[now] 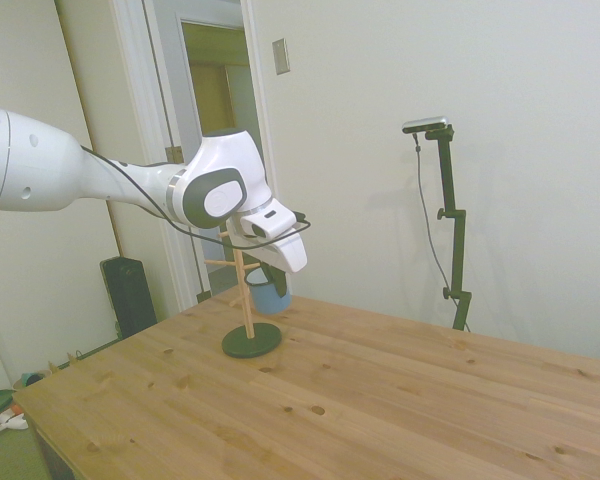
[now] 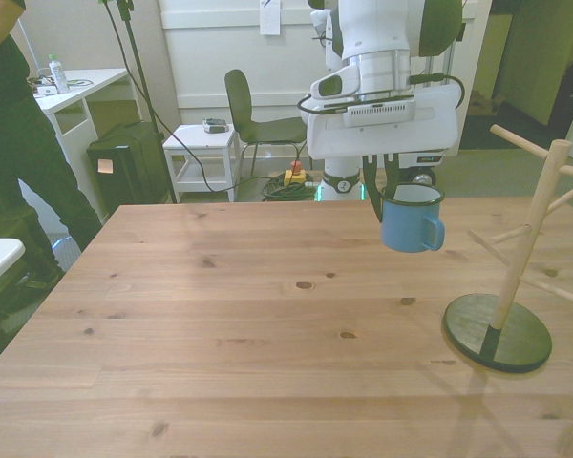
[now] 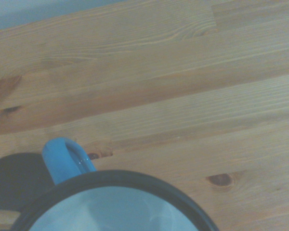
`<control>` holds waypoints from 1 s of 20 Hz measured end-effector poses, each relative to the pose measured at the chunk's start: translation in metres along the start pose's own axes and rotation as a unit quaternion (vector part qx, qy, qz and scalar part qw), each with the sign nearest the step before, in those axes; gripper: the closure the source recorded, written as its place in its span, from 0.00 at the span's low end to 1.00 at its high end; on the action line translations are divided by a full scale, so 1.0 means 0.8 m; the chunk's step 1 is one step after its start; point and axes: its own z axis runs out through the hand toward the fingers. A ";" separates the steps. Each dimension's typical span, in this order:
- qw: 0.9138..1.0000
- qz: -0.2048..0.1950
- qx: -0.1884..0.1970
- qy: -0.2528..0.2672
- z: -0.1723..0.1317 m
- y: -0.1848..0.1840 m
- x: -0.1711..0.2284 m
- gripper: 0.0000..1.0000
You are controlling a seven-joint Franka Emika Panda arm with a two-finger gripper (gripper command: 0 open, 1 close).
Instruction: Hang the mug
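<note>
The light-blue mug hangs upright above the table, its loop handle turned toward the front view's right. My gripper is shut on its rim from above. The wooden peg rack stands on a dark round base further to the front view's right, apart from the mug. In the side view the mug sits just to the right of the rack's pole, under the gripper. The wrist view shows the mug's dark rim, its blue handle and the rack's dark base below.
A person stands at the front view's left edge beside a white desk. Beyond the table are a dark chair, a small white cart and a black box. The wooden table spreads wide.
</note>
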 end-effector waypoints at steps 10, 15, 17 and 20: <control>1.000 0.002 0.005 0.004 -0.023 -0.021 0.018 1.00; 1.000 -0.004 0.001 0.003 -0.018 -0.040 0.017 1.00; 1.000 -0.008 -0.003 0.005 -0.012 -0.051 0.013 1.00; 1.000 -0.015 -0.009 0.011 -0.003 -0.069 0.003 1.00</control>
